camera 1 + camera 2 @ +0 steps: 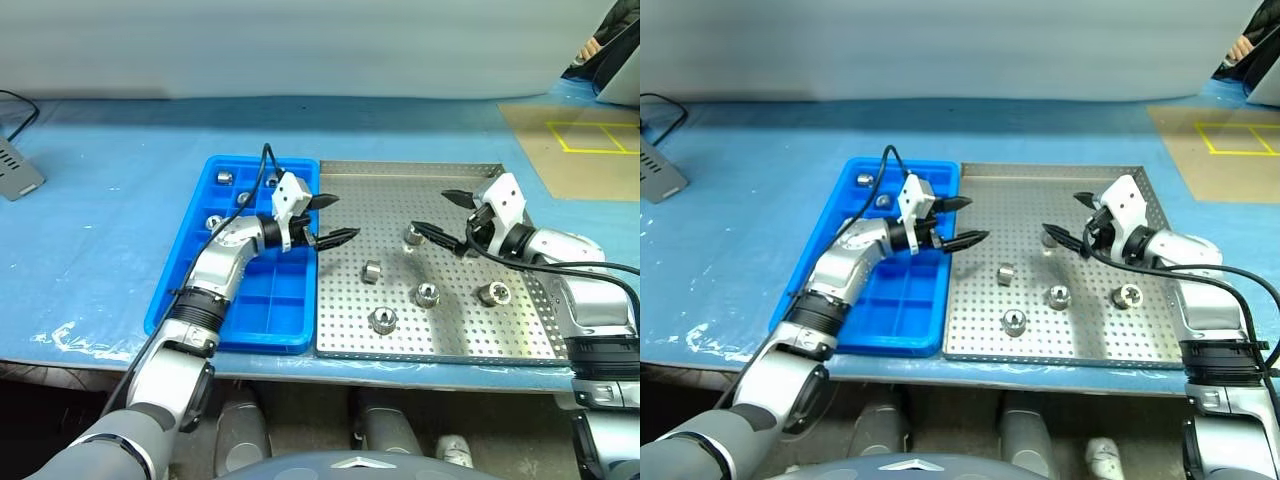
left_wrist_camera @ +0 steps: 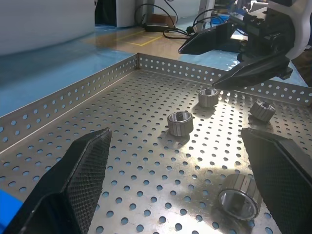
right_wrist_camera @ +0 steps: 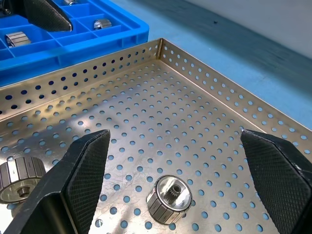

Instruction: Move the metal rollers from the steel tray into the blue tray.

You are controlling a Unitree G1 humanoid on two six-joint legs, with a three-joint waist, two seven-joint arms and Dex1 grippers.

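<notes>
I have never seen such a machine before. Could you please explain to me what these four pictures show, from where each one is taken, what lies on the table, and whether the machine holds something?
This is a humanoid robot with two arms. Two pictures come from cameras in its head, looking down; the other two come from a camera on each wrist, looking between two black fingers. On the blue table lie a blue tray with compartments and a perforated steel tray. Five metal rollers lie in the steel tray; a few sit already in the blue one. The left gripper and the right gripper are both open and hold nothing.
</notes>
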